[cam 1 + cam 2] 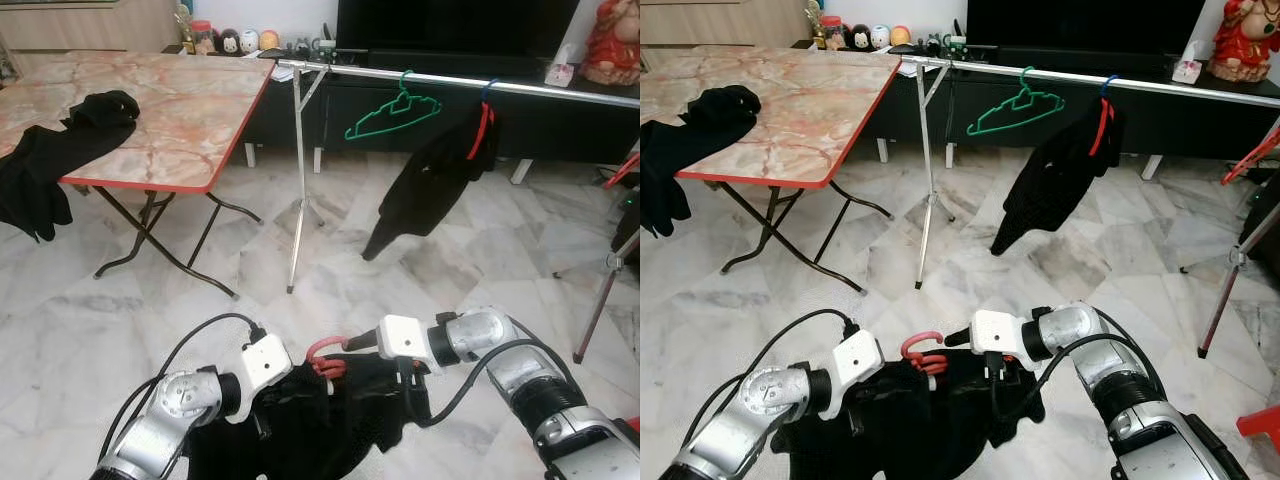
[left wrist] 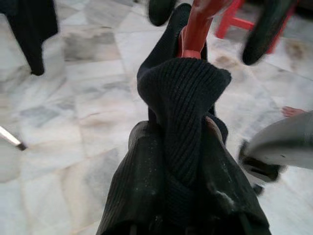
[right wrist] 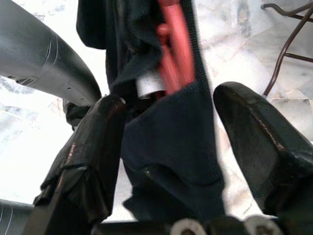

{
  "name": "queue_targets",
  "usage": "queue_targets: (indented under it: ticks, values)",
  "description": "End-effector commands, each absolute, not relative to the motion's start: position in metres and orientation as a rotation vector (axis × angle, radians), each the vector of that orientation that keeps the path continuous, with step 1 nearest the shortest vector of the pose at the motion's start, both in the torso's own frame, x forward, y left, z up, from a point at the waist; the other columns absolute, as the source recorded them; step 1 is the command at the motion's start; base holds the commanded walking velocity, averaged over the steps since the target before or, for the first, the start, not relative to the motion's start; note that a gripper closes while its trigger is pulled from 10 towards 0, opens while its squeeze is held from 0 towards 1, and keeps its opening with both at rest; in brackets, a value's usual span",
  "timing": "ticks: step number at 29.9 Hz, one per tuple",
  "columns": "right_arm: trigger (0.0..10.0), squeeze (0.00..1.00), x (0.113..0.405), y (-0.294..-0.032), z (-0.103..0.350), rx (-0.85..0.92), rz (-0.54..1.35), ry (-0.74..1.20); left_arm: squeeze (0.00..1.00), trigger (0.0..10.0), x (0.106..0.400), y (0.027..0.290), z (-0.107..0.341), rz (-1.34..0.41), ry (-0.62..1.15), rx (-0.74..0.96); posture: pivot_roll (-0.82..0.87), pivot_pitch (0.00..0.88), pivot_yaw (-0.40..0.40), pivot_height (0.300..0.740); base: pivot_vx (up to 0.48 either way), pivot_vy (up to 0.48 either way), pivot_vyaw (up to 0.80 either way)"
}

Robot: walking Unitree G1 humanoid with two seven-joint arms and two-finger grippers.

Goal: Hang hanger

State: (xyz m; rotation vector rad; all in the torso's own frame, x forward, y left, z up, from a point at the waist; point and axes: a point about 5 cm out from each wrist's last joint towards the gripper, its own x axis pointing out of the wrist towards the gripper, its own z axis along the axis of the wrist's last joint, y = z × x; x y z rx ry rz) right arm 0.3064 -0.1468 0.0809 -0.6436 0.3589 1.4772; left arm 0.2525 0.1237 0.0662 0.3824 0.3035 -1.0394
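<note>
A black garment on a red hanger hangs low in front of me, above the marble floor. My left gripper is buried in the fabric and shut on the black garment. My right gripper is open. Its fingers straddle the collar and the red hanger neck, one pad against the cloth and the other apart. The silver clothes rail stands ahead. It carries a bare green hanger and another black garment on a blue hanger.
A folding marble-top table with black clothes stands to the left. The rail's stand is ahead in the middle. A dark TV cabinet sits behind the rail, and another stand's leg is at the right.
</note>
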Motion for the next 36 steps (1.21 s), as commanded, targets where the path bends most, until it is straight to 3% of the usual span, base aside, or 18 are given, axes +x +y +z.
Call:
queue_targets:
  ticks: [1,6,7,8,9,10,11,13,14,15,17,18,24,29,30,32,36]
  values:
    - [10.0,1.00,0.309,-0.145,0.086,-0.669,1.480,0.335,0.00,0.0,0.259,0.127,0.071,-0.977,0.249,0.383,-0.13,0.000,0.015,0.732,0.000,0.000,0.00]
    - [10.0,1.00,0.318,-0.148,0.093,-0.661,1.368,0.286,0.00,0.0,0.262,0.129,0.067,-0.874,0.213,0.360,-0.13,0.000,0.011,0.732,0.000,0.000,0.00]
    - [10.0,0.94,0.324,-0.151,0.095,-0.649,1.271,0.263,0.00,0.0,0.264,0.130,0.066,-0.820,0.196,0.353,-0.13,0.000,0.011,0.732,0.000,0.000,0.00]
    - [10.0,0.94,0.324,-0.151,0.095,-0.649,1.271,0.263,0.00,0.0,0.264,0.130,0.066,-0.820,0.196,0.353,-0.13,0.000,0.011,0.732,0.000,0.000,0.00]
    - [10.0,0.70,0.328,-0.153,0.096,-0.637,1.205,0.257,0.00,0.0,0.264,0.130,0.065,-0.798,0.194,0.345,-0.13,0.000,0.011,0.732,0.000,0.000,0.00]
    - [10.0,0.00,0.334,-0.158,0.095,-0.592,1.075,0.243,0.00,0.0,0.264,0.131,0.063,-0.756,0.188,0.335,-0.13,0.000,0.010,0.732,0.000,0.000,0.00]
    - [10.0,0.00,0.334,-0.158,0.095,-0.592,1.075,0.243,0.00,0.0,0.264,0.131,0.063,-0.756,0.188,0.335,-0.13,0.000,0.010,0.732,0.000,0.000,0.00]
    - [10.0,0.00,0.341,-0.169,0.087,-0.494,0.814,0.251,0.00,3.2,0.265,0.132,0.061,-0.670,0.164,0.326,-0.13,0.000,0.017,0.732,0.000,0.000,0.00]
    - [10.0,0.00,0.342,-0.171,0.084,-0.469,0.757,0.257,0.00,3.2,0.265,0.132,0.061,-0.655,0.159,0.324,-0.13,0.000,0.017,0.732,0.000,0.000,0.00]
    - [10.0,0.00,0.342,-0.176,0.078,-0.429,0.677,0.291,0.00,10.0,0.266,0.133,0.060,-0.631,0.158,0.320,-0.14,0.000,0.024,0.732,0.000,0.000,0.00]
    - [10.0,0.00,0.340,-0.181,0.070,-0.400,0.604,0.328,0.00,10.0,0.267,0.134,0.060,-0.606,0.154,0.314,-0.14,0.000,0.027,0.732,0.000,0.000,0.00]
    - [10.0,0.00,0.333,-0.191,0.052,-0.338,0.449,0.415,0.00,10.0,0.268,0.135,0.059,-0.558,0.140,0.301,-0.14,0.000,0.035,0.732,0.000,0.000,0.00]
    - [10.0,0.00,0.307,-0.203,0.013,-0.228,0.177,0.554,0.00,10.0,0.267,0.136,0.059,-0.462,0.099,0.266,-0.15,0.000,0.052,0.732,0.000,0.000,0.00]
    - [10.0,0.00,0.298,-0.205,0.002,-0.181,0.104,0.596,0.00,10.0,0.266,0.137,0.060,-0.431,0.086,0.254,-0.15,0.000,0.054,0.732,0.000,0.000,0.00]
    - [10.0,0.00,0.260,-0.208,-0.032,0.000,-0.021,0.738,0.00,10.0,0.263,0.139,0.057,-0.363,0.092,0.223,-0.15,0.000,0.068,0.732,0.000,0.000,0.00]
    - [10.0,0.00,0.231,-0.212,-0.054,0.090,-0.115,0.839,0.00,10.0,0.262,0.139,0.057,-0.322,0.085,0.186,-0.14,0.000,0.065,0.732,0.000,0.000,0.00]
    - [10.0,0.00,0.216,-0.219,-0.062,0.111,-0.217,0.877,0.00,10.0,0.261,0.137,0.059,-0.285,0.071,0.163,-0.14,0.000,0.071,0.732,0.000,0.000,0.00]
